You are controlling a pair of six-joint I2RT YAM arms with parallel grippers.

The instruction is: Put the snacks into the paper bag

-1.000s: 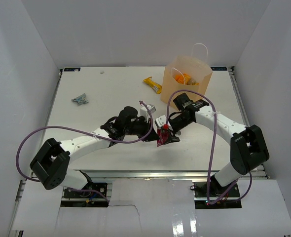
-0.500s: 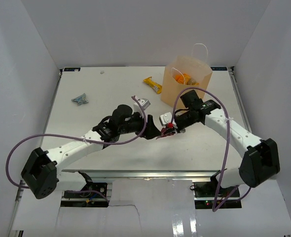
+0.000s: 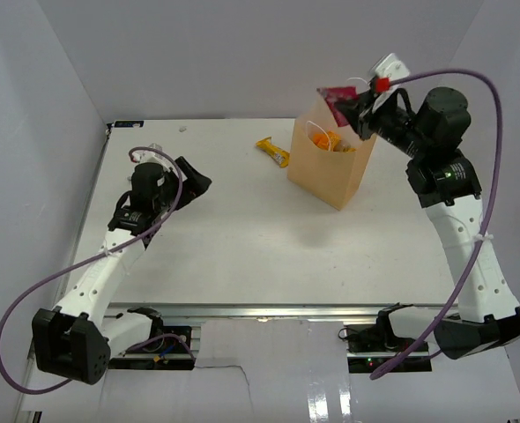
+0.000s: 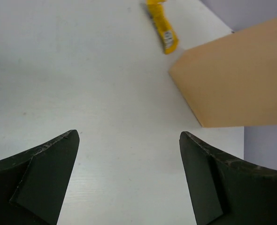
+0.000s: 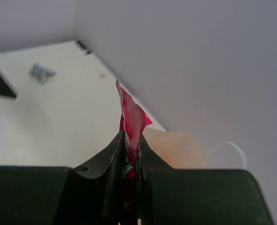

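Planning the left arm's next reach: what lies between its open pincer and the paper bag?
Bare table between left pincer and paper bag in the top view; the yellow bar lies just beyond that line.

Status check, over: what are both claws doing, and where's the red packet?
Right gripper shut on red packet, held high by paper bag. Left gripper open, empty. Nothing blocking bag.

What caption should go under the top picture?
Right gripper holds a red snack above the paper bag.
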